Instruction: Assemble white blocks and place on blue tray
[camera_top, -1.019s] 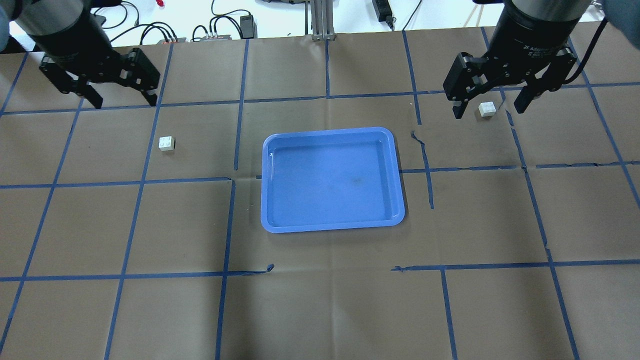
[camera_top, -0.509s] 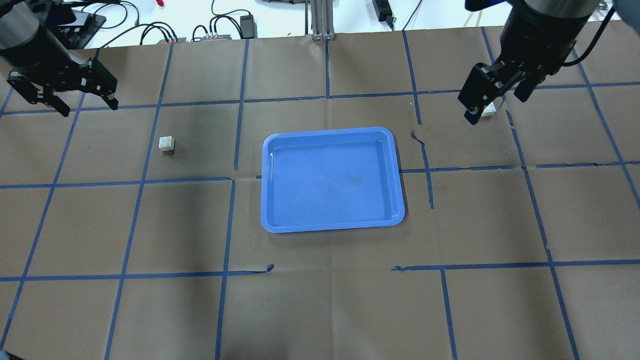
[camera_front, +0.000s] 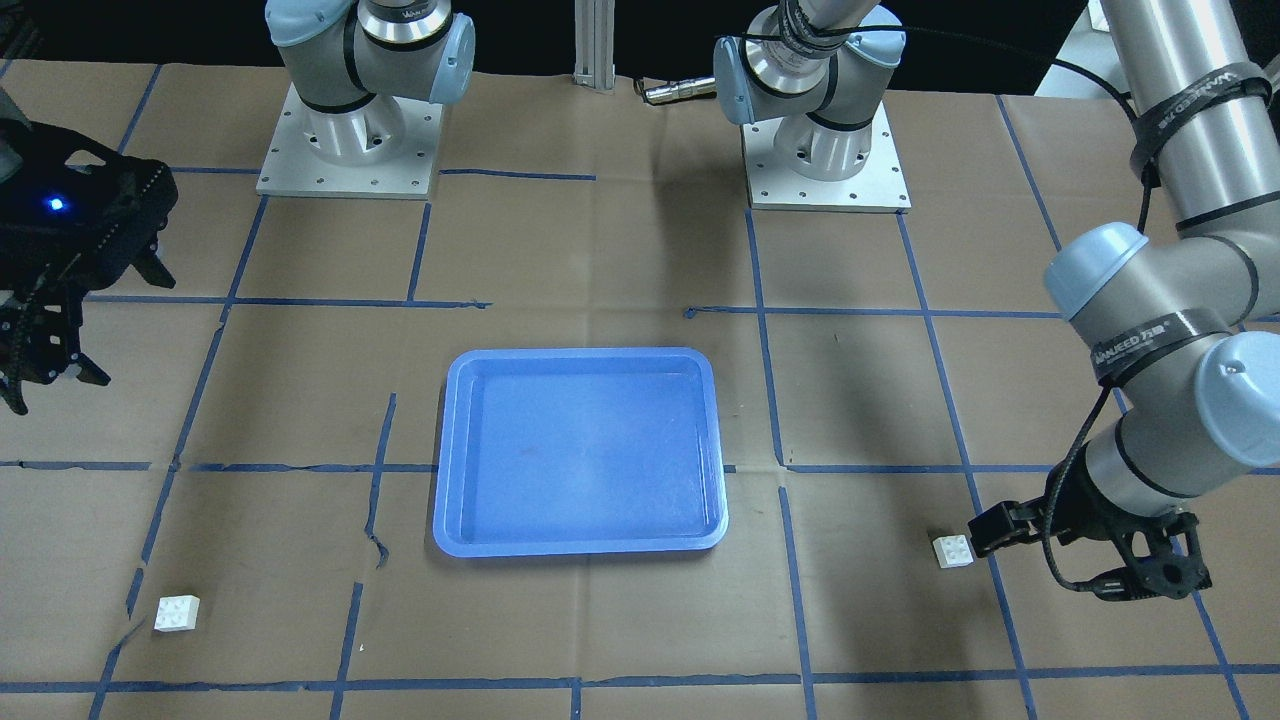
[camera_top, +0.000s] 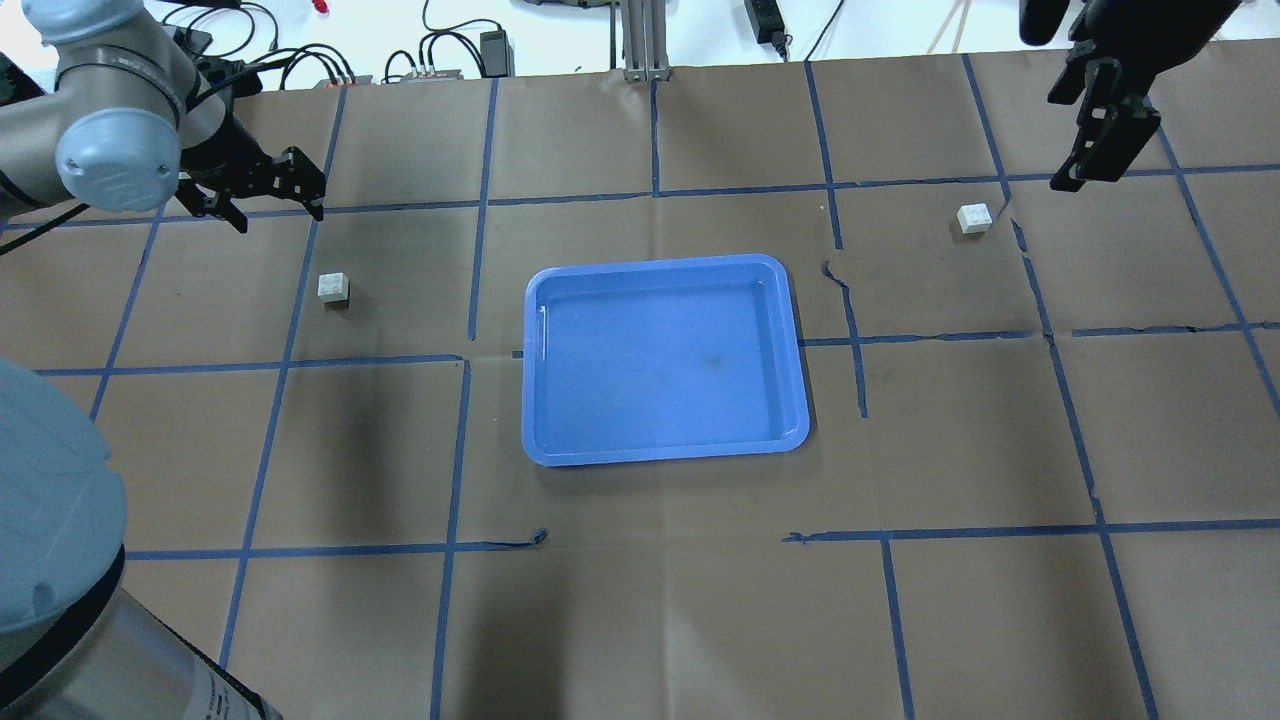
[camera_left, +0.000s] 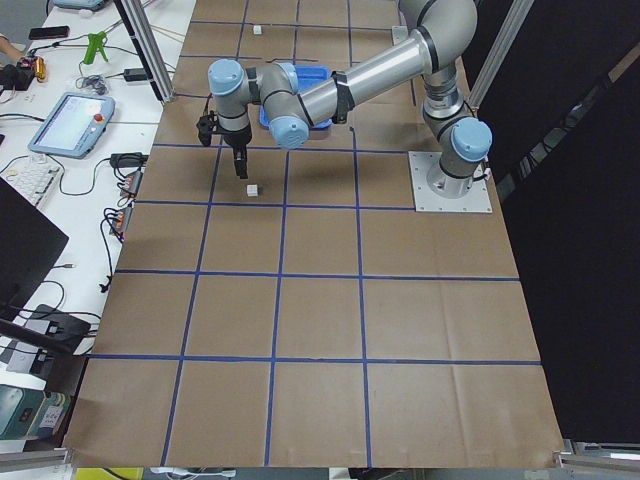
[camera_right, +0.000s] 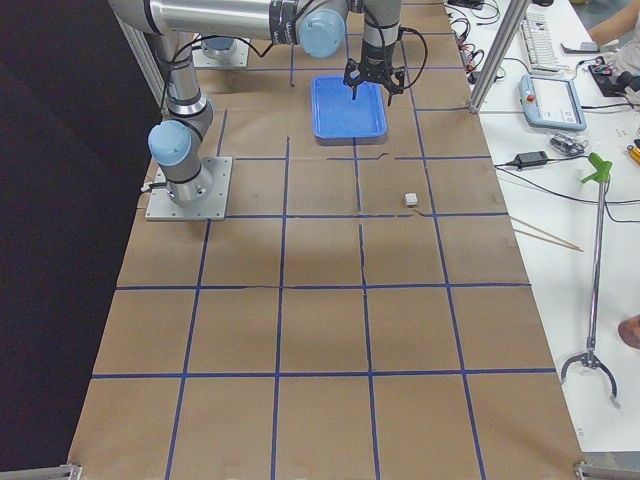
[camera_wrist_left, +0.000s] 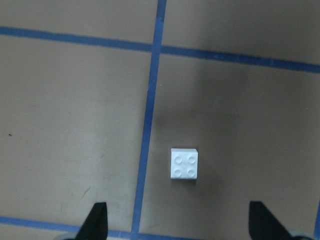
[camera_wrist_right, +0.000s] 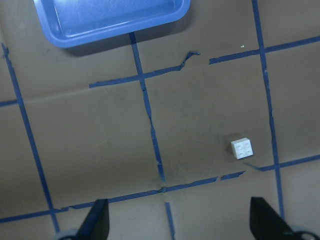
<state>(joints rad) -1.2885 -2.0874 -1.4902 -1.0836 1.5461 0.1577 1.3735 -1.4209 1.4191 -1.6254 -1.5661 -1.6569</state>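
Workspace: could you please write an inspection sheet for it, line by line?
surface: brown paper table, blue tape grid, tape torn in places.
job's things: blue tray central, empty; left white block and right white block apart on paper, studs up.
clutter: nothing seen.
grippers: left gripper open near left white block; right gripper open, empty.
cables: black cables beyond far edge.
surroundings: teach pendant on side bench.

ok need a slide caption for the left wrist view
Left gripper, open, above a small white four-stud plastic brick on brown paper beside blue tape.
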